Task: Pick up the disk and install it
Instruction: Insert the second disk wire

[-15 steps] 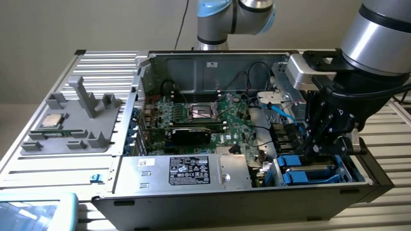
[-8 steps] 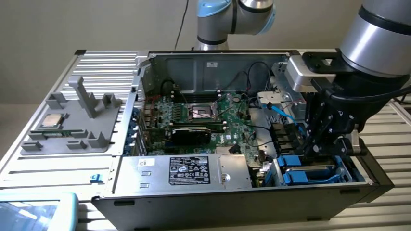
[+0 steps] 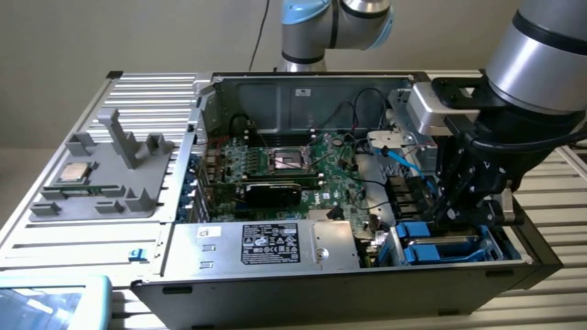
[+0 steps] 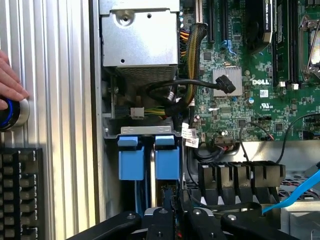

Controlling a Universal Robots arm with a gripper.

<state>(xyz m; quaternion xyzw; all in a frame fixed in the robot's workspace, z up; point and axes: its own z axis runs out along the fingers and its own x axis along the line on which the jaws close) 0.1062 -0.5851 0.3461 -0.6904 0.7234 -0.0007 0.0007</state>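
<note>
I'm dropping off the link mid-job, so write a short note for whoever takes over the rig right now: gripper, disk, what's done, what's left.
Gripper: shut, low inside the open computer case, at the drive bay.
Disk: its blue carrier stands in the bay beside a second blue carrier, directly in front of the gripper. Whether the gripper grips it cannot be told.
Done: the disk has been picked up and brought into the bay.
Left: confirm that it is fully seated; this cannot be judged from here.
Note: a person's hand rests on a blue-ringed knob beside the case.
</note>
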